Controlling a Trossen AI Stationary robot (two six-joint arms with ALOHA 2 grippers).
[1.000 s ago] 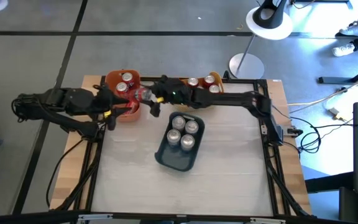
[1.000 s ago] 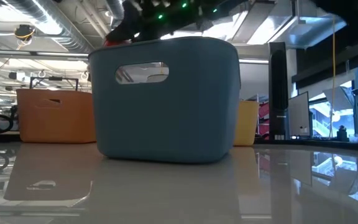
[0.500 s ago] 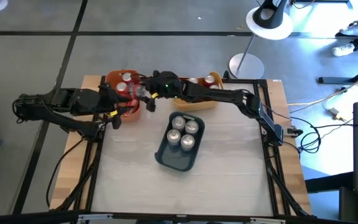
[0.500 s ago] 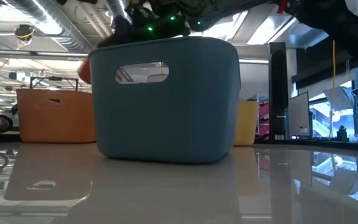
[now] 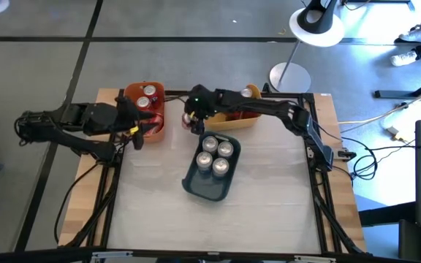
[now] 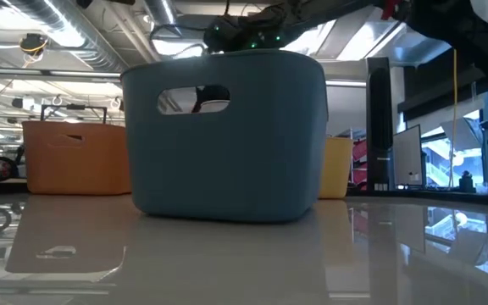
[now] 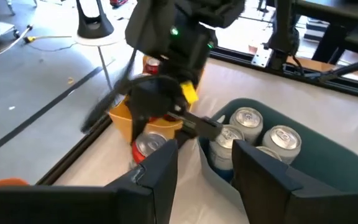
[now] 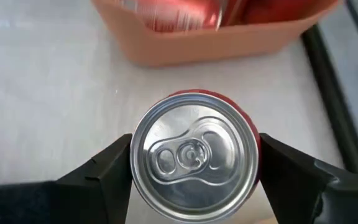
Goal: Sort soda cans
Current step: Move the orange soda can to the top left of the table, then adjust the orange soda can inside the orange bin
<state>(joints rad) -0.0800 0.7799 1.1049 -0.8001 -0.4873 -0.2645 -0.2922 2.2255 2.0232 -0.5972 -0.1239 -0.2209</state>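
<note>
The right gripper (image 8: 194, 180) pinches a red soda can (image 8: 194, 158) upright by its sides, silver top showing, over the table (image 5: 269, 190) between the orange bin (image 5: 146, 109) and the yellow bin (image 5: 232, 120), at about 11 o'clock of the dark blue-grey bin (image 5: 209, 183). That bin holds only silver-topped grey cans (image 5: 216, 155), while the orange bin at the table's 11 o'clock holds red ones, so the held can likely belongs with the red set. To finish the step well, the arm should lower the can upright onto the open table between the bins before letting go. The left gripper (image 7: 204, 168) waits above the orange bin, its fingers spread a little and holding nothing.
</note>
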